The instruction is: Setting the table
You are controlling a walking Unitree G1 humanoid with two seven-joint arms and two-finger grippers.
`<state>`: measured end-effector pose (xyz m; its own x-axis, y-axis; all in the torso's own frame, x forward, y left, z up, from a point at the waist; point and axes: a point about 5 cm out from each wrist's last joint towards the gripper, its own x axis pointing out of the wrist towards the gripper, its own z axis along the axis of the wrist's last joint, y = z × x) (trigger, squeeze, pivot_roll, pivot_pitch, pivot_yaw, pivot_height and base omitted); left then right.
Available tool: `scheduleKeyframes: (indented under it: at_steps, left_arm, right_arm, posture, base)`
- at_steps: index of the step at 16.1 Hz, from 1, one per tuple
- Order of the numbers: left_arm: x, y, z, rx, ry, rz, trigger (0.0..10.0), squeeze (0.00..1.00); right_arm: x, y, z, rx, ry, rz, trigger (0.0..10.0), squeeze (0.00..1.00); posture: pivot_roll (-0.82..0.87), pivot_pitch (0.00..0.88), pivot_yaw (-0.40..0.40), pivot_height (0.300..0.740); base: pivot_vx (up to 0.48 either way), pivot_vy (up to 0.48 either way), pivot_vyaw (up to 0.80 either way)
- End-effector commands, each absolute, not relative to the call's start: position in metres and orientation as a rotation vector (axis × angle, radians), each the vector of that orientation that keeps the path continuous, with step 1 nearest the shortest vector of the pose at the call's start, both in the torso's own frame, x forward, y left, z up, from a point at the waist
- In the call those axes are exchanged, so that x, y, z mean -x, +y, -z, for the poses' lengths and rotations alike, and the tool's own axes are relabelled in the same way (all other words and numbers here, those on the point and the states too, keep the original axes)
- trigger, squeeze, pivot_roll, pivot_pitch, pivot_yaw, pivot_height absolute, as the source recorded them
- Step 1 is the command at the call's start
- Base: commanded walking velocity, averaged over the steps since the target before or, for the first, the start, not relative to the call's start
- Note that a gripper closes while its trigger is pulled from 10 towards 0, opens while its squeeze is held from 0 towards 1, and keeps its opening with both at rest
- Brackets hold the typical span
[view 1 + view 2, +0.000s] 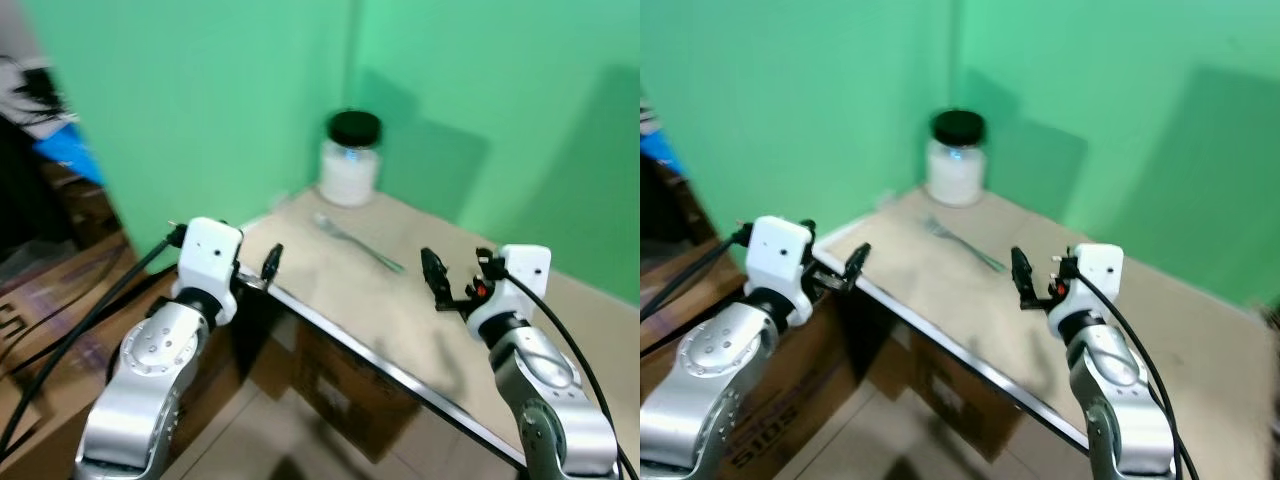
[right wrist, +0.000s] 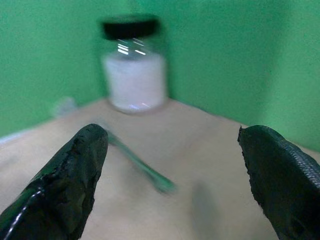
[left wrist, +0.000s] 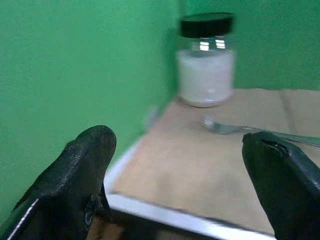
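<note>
On the table point(image 1: 350, 310): one fork point(image 1: 357, 243), one jar point(image 1: 350, 158).

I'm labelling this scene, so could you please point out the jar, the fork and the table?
jar point(image 1: 349, 172), left eye view, on its white-filled body.
fork point(image 1: 358, 246), left eye view, on the middle of its handle.
table point(image 1: 330, 322), left eye view, on its metal front edge.

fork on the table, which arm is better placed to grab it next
Right, probably. The right gripper hangs open over the table near the fork; the left gripper, also open, sits at the table's edge, farther off.
</note>
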<state>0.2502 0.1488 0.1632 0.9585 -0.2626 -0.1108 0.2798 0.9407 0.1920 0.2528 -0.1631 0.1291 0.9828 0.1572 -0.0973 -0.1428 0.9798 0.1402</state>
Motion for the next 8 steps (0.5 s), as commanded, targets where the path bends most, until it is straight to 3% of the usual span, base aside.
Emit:
scheduleKeyframes:
  at_steps: [1, 8]
  left_arm:
    - [-0.2502, 0.1519, -0.1641, -0.216, 0.086, 0.271, 10.0, 0.00]
    - [-0.2503, 0.1495, -0.1632, -0.217, 0.089, 0.285, 10.0, 0.00]
  right_arm:
    - [-0.2531, -0.1589, -0.1297, -0.140, 0.104, -0.163, 10.0, 1.00]
    - [-0.2631, -0.1571, -0.1296, -0.111, 0.116, -0.241, 10.0, 1.00]
  posture:
    - [0.08, 0.000, -0.061, 0.740]
    - [0.08, 0.000, -0.066, 0.740]
  base:
    - [0.292, 0.000, 0.00]
    - [0.280, 0.000, 0.00]
